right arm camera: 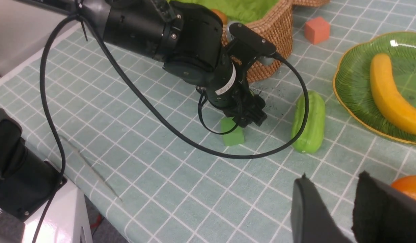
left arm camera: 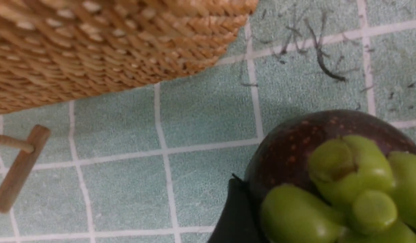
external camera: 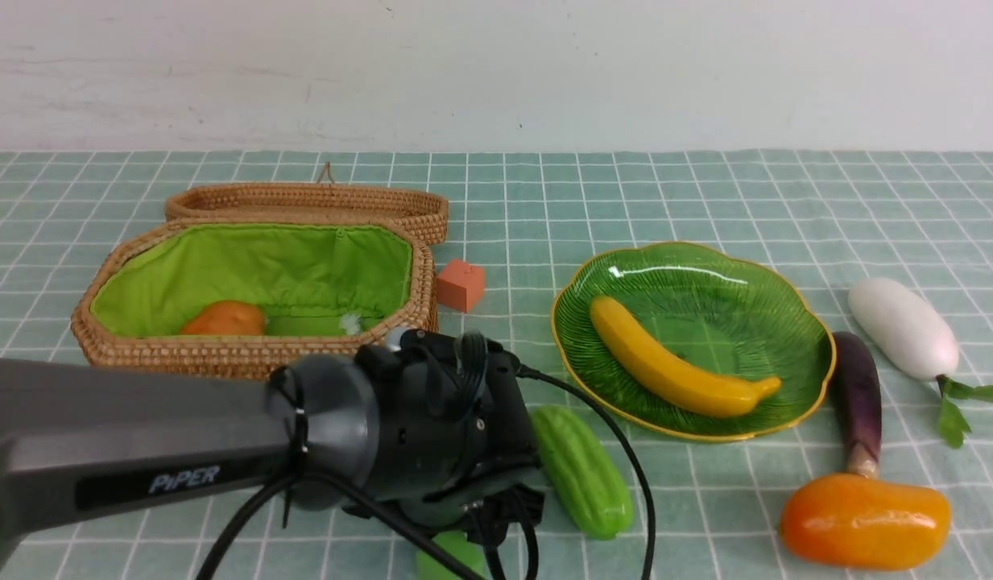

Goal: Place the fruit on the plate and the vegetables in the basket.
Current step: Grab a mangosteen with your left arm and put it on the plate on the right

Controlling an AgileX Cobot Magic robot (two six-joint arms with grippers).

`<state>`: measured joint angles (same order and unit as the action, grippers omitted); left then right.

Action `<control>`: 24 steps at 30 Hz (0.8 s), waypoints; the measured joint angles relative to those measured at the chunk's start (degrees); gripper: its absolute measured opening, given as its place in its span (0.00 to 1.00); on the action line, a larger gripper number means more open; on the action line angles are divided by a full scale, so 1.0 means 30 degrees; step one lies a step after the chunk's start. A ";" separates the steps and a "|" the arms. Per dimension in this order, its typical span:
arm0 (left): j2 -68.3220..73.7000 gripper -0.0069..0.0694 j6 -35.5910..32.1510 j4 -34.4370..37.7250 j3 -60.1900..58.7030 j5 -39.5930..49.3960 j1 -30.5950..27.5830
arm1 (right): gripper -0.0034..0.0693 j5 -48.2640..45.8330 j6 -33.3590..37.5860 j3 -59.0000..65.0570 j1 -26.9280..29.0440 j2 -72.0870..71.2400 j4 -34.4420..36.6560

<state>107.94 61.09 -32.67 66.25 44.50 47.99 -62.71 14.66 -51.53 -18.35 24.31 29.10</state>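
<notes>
In the left wrist view the dark-purple mangosteen (left arm camera: 295, 148) with its green calyx sits between the jaws, and one black finger (left arm camera: 233, 216) is at its side. My left gripper (right arm camera: 251, 114) is low over the cloth, just in front of the basket (external camera: 246, 354), starting to close around the mangosteen. The banana (external camera: 673, 370) lies on the green plate (external camera: 705, 282). The potato (external camera: 224, 320) is in the basket. The gourd (external camera: 583, 471), eggplant (external camera: 857, 399), radish (external camera: 903, 326) and mango (external camera: 865, 521) lie on the cloth. My right gripper (right arm camera: 334, 175) is part open and empty, held high.
An orange cube (external camera: 461, 285) sits between basket and plate. A green cube (right arm camera: 232, 132) lies right by the left gripper. The basket lid (external camera: 311, 201) lies open behind the basket. The basket's wooden toggle (left arm camera: 19, 168) hangs at its front. The table's front edge is close.
</notes>
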 joint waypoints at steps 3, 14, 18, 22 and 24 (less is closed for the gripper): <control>0.0000 0.83 0.0000 -0.0020 0.0000 -0.0201 0.0000 | 0.34 -0.0017 0.0000 0.0000 0.0000 0.0000 0.0000; -0.1379 0.83 -0.1853 0.1089 0.0467 0.0524 0.0364 | 0.34 0.0499 0.0077 0.0000 0.0000 0.0000 -0.0685; -0.2974 0.83 -0.3520 0.1507 0.1839 0.0548 0.0809 | 0.34 0.0963 0.0057 0.0000 0.0000 0.0000 -0.1304; -0.3290 0.83 -0.8244 0.4091 0.4800 -0.0540 0.0838 | 0.34 0.1507 -0.1072 0.0000 0.0000 0.0000 -0.3177; -0.2808 0.83 -1.0084 0.5197 0.5848 -0.1028 0.0757 | 0.34 0.1746 -0.2038 0.0000 0.0000 0.0000 -0.4334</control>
<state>99.52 30.84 -17.08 83.79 41.42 50.26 -57.47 8.54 -51.53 -18.35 24.31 16.10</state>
